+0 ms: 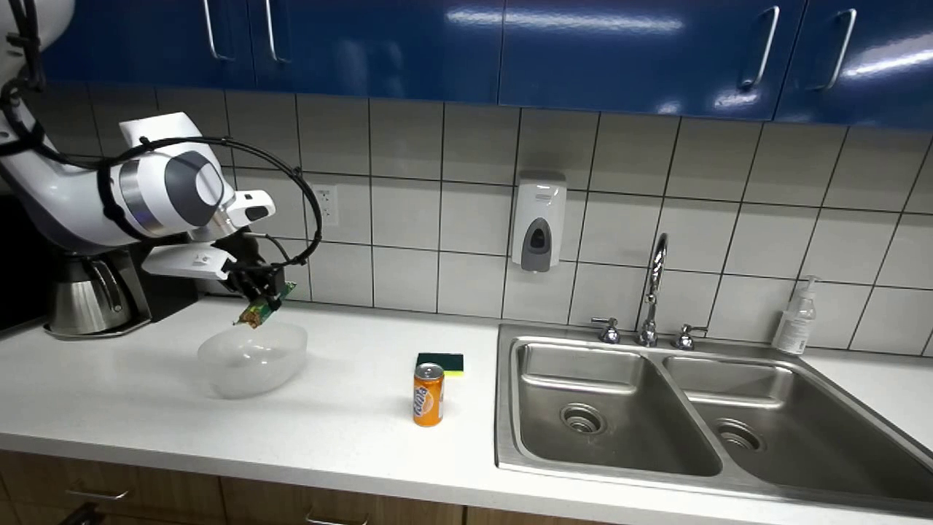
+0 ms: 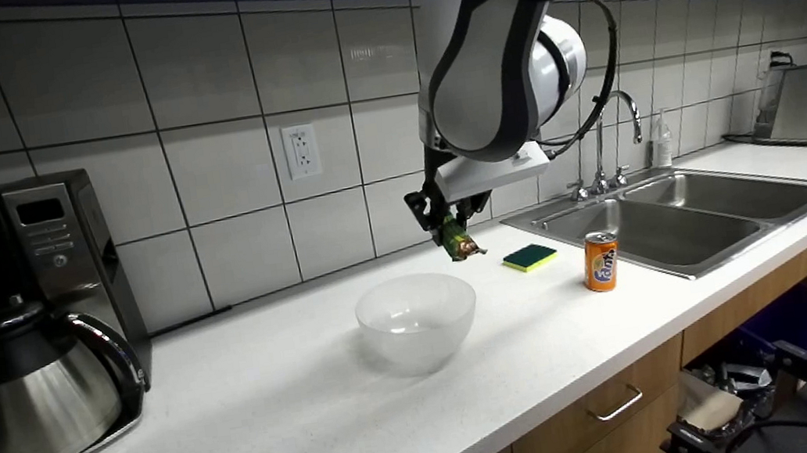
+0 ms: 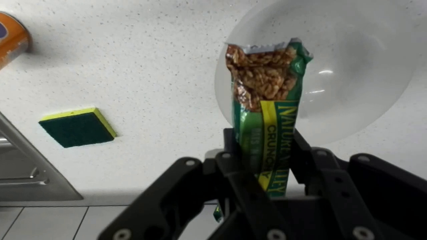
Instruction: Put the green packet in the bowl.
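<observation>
The green packet (image 1: 256,312) is a long granola-bar wrapper with a brown end. My gripper (image 3: 263,143) is shut on its sides, and the packet's brown end juts past the fingertips. It also shows in an exterior view (image 2: 459,241), tilted down and held higher than the bowl's rim. The bowl (image 2: 418,327) is translucent whitish and stands on the counter with nothing seen inside. In the wrist view the packet overlaps the near-side edge of the bowl (image 3: 363,110). In an exterior view the bowl (image 1: 251,364) lies just below the packet.
An orange can (image 2: 601,262) stands on the counter (image 2: 258,428) beside a green and yellow sponge (image 2: 530,257). The steel sink (image 1: 506,408) lies beyond them. A coffee maker (image 2: 58,243) with its carafe stands at the bowl's other side. A tiled wall runs behind.
</observation>
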You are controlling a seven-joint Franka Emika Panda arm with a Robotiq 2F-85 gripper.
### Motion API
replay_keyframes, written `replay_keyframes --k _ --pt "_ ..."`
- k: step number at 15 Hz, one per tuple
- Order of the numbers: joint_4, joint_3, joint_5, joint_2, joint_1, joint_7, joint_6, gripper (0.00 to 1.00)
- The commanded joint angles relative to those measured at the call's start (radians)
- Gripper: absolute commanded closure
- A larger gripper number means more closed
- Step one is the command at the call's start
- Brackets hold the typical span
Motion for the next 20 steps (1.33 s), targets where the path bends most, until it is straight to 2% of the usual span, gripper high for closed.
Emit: replay_keyframes --k 1,4,5,8,12,15,20 --pt "0.002 0.099 0.020 -0.082 -0.063 -0.122 -0.077 0.85" --pt "0.029 0.215 0.108 -0.068 -0.135 -0.238 -0.124 0.85" --pt "0.045 0.325 0.059 -0.066 -0.248 -0.214 -0.139 0.85" --pt "0.093 0.527 0.081 -0.024 -0.443 -0.268 -0.170 0.85" --pt "0.158 0.732 0.084 0.041 -0.677 -0.326 -0.199 0.85" --pt "0.205 0.805 0.075 0.094 -0.768 -0.359 -0.224 0.85" --pt "0.268 0.842 0.046 0.161 -0.804 -0.380 -0.270 0.85"
